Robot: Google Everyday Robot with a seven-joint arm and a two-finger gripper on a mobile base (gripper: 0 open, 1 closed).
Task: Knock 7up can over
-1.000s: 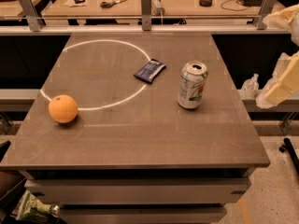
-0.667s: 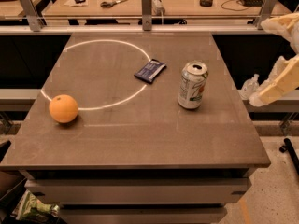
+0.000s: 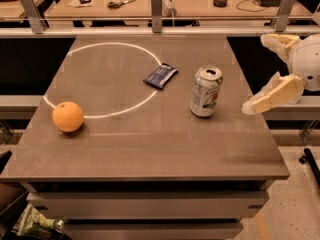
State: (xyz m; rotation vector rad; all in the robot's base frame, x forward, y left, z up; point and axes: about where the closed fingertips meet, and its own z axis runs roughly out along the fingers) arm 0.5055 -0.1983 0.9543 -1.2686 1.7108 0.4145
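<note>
The 7up can (image 3: pixel 206 92) stands upright on the brown table (image 3: pixel 150 149), right of centre. It is silver-white with green markings, a red-orange spot and a silver top with a pull tab. My gripper (image 3: pixel 256 74) comes in from the right edge of the view, over the table's right edge. It is open and empty, with its cream fingers (image 3: pixel 272 96) spread wide. The lower fingertip is a short way right of the can and does not touch it.
An orange (image 3: pixel 67 116) sits at the table's left, on a white circle line (image 3: pixel 150 95). A dark blue snack packet (image 3: pixel 160 75) lies left of and behind the can. A railing (image 3: pixel 157 19) and a desk with small items stand behind the table.
My gripper has moved left, from beyond the table's right edge to closer to the can. The can, orange and packet have not moved.
</note>
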